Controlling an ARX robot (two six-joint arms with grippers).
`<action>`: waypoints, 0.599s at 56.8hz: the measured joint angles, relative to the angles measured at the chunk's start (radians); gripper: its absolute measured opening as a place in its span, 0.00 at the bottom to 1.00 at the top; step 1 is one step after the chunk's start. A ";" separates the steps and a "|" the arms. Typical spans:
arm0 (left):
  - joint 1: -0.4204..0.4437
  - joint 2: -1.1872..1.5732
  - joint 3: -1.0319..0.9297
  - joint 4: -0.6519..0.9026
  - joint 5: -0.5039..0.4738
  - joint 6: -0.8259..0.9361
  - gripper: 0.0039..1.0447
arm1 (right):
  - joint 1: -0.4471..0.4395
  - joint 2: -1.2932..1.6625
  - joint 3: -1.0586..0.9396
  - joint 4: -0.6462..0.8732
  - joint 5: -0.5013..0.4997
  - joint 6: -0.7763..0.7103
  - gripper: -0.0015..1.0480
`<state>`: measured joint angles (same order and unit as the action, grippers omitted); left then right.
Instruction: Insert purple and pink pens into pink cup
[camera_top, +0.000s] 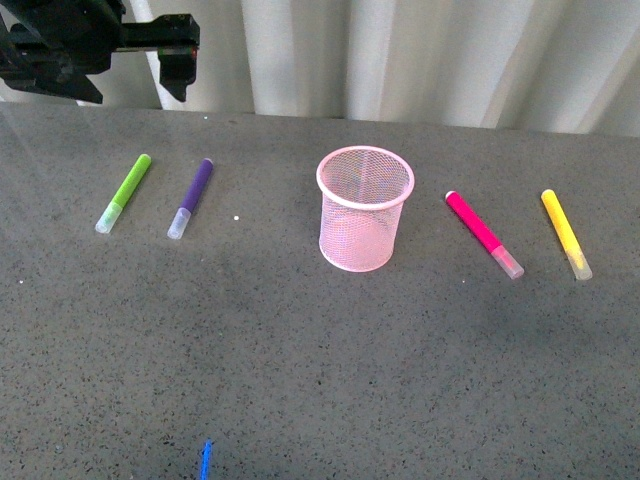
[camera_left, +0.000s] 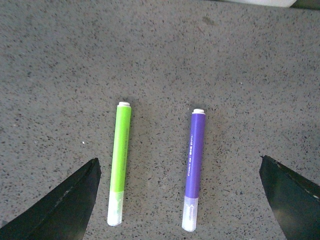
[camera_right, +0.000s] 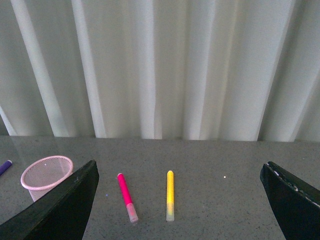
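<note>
Dark purple short marker with a translucent clear cap (camera_top: 191, 197): recorded left of centre in the front view. It lies flat on the grey speckled tabletop (camera_top: 330, 370), cap end toward the lower edge of the frame.

Hot-pink marker with a clear cap (camera_top: 483, 234): recorded right of centre, flat on the table, cap end toward the lower right.

Light pink round wire-mesh cup with a solid rim (camera_top: 365, 208): noted at the centre of the frame, upright, between the two pens and well apart from each. Both pens lie outside it.

Lime-green marker (camera_top: 124, 192): found just beside the purple one, nearer the left edge. It is roughly parallel and not touching.

Yellow marker (camera_top: 565, 233): found near the pink one, toward the right edge, apart from it.

A small blue mark (camera_top: 206, 460) is seen at the bottom edge. A white pleated curtain (camera_top: 420, 50) is seen behind the table.

Left gripper (camera_left: 178, 160): seen in the upper left corner of the front view, against the curtain. In the left wrist view its dark fingers (camera_left: 65, 205) are spread wide and nothing is held. The purple and green markers are seen on the table between them.

Right gripper (camera_right: 180, 163): not seen in the front view. In the right wrist view its fingers (camera_right: 60, 210) are spread wide and nothing is gripped. The cup, pink marker and yellow marker are seen on the table beyond.
</note>
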<state>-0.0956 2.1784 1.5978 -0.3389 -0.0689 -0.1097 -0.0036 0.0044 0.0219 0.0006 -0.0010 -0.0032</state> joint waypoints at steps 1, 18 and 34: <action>-0.001 0.003 0.002 -0.004 0.000 0.000 0.94 | 0.000 0.000 0.000 0.000 0.000 0.000 0.93; -0.064 0.121 0.044 -0.031 0.019 0.008 0.94 | 0.000 0.000 0.000 0.000 0.000 0.000 0.93; -0.089 0.231 0.154 -0.035 0.004 0.040 0.94 | 0.000 0.000 0.000 0.000 0.000 0.000 0.93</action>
<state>-0.1848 2.4092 1.7523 -0.3737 -0.0647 -0.0692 -0.0036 0.0044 0.0219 0.0006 -0.0010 -0.0032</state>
